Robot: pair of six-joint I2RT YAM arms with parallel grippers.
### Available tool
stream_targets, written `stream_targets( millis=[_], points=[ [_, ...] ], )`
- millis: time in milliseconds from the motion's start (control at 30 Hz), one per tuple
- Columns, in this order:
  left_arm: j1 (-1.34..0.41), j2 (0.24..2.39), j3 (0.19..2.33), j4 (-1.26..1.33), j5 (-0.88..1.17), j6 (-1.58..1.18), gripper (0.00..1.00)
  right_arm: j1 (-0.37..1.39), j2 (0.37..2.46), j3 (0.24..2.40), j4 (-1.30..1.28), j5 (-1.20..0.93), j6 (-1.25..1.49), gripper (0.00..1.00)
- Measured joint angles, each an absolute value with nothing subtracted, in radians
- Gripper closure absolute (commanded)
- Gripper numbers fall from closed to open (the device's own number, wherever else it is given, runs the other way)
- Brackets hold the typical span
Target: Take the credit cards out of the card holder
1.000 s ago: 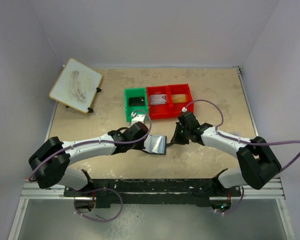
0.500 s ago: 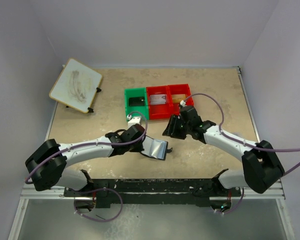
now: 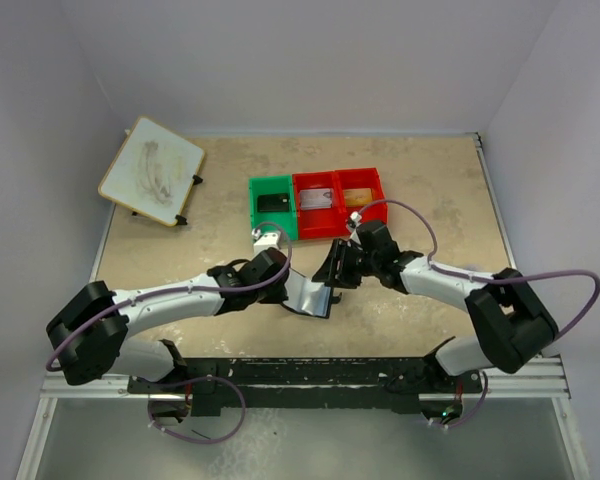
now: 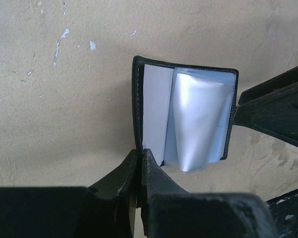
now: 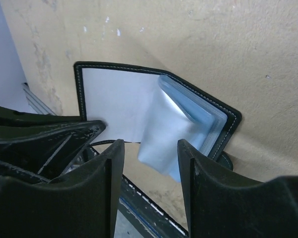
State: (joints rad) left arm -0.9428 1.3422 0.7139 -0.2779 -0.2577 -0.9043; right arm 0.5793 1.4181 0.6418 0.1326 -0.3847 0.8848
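the small black bifold card holder (image 3: 315, 294) is found open over the beige speckled table (image 3: 430, 190), between the two arms, with its pale grey-blue inside and clear sleeves (image 4: 196, 124) exposed. one black edge is pinched by the left gripper (image 4: 140, 154), whose fingers are pressed together on it. the right gripper (image 5: 150, 148) is held just beside the opposite edge, jaws spread, nothing gripped. a dark flat card (image 3: 273, 202) is seen in the green plastic bin (image 3: 253, 210).
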Motion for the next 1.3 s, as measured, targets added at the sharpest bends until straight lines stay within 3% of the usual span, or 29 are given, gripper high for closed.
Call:
stream_targets(
  millis=[133,200,333,533,633,967,1300],
  points=[
    [-0.943,1.342,0.705,-0.282,-0.260,-0.905,0.64,0.595,1.462,0.642,0.133,-0.393,0.886,0.51],
    [-0.943,1.342,0.705,-0.286,-0.268,-0.905,0.58,0.601,1.473,0.642,0.133,-0.393,0.887,0.52],
    [-0.943,1.343,0.707,-0.314,-0.297,-0.896,0.51,0.604,1.494,0.642,0.132,-0.393,0.887,0.52],
    [-0.942,1.374,0.772,-0.331,-0.319,-0.857,0.48,0.604,1.505,0.645,0.113,-0.387,0.883,0.52],
    [-0.938,1.393,0.805,-0.324,-0.319,-0.834,0.52,0.604,1.505,0.651,0.100,-0.384,0.879,0.52],
    [-0.936,1.427,0.823,-0.325,-0.323,-0.791,0.94,0.604,1.505,0.656,0.082,-0.383,0.876,0.50],
    [-0.933,1.428,0.770,-0.299,-0.318,-0.808,1.00,0.604,1.507,0.658,0.078,-0.387,0.864,0.52]
  ],
)
